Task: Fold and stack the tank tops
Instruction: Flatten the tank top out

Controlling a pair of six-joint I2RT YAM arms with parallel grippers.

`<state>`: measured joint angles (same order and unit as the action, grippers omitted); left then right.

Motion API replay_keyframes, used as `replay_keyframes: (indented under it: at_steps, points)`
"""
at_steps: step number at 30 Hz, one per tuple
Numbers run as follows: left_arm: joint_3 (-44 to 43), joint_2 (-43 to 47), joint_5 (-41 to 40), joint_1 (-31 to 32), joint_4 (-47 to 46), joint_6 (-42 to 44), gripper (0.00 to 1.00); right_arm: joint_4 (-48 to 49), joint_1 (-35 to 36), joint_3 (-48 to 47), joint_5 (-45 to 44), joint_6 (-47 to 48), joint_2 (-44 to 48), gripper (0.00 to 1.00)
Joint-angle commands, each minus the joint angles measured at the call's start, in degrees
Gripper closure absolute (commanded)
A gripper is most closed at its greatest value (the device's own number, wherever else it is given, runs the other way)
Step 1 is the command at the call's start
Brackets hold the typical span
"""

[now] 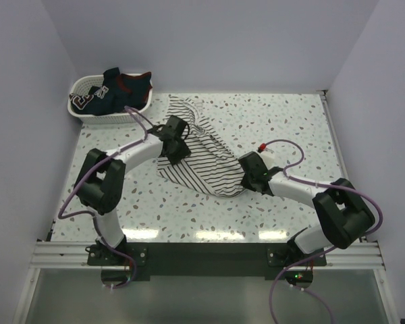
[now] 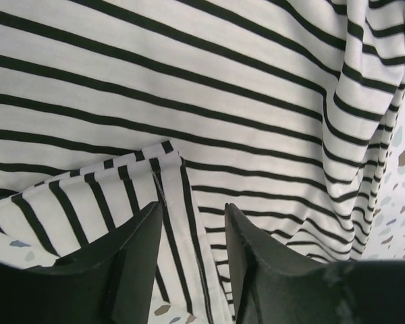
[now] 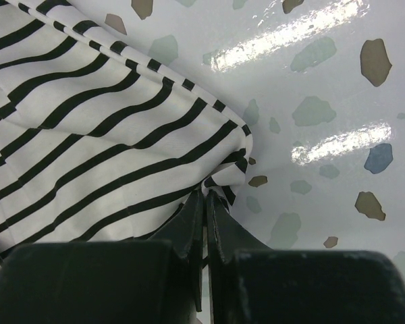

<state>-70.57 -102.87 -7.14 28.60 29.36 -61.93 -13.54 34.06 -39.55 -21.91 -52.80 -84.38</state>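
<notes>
At the far left of the overhead view we see a white basket (image 1: 81,104) at the back left corner of the speckled table (image 1: 290,121). A navy tank top (image 1: 118,88) with red trim lies bunched inside it, partly draped over the rim. Just right of the basket, the left gripper (image 1: 176,147) is down over the left part of the striped tank top (image 1: 206,169). This top lies rumpled and partly folded near the middle of the table, apart from the basket.

From the left wrist we see the fingers (image 2: 138,253) of that gripper standing apart with a clear gap between them. The striped cloth spreads under them, and a turned-over corner with its hem runs down into the gap. As far as we can tell, neither finger presses on it. A sliver of table shows at the right edge of that view.

Further right, the right gripper (image 1: 248,177) meets the right edge of the striped tank top. From the right wrist we see its fingers (image 3: 189,223) closed tight together, pinching a corner of the striped cloth at their tips. There the cloth lies to the left and the glossy bare table to the right
</notes>
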Motion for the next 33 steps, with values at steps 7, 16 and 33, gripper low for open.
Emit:
replay_keyframes:
  at_steps: [7,16,33]
  points:
    - [-9.4,-9.4,-3.3,0.1,7.2,-10.0,0.62,1.2,-0.1,-0.1,0.0,0.2,-0.9,1.0]
    - [-10.2,-9.7,-5.8,0.1,10.5,-12.6,0.64,1.6,-0.1,0.4,0.6,0.4,-1.1,1.0]
    - [-13.0,-12.1,-4.8,-2.5,12.6,-14.4,0.63,1.8,-0.1,1.4,0.6,0.7,0.0,1.0]
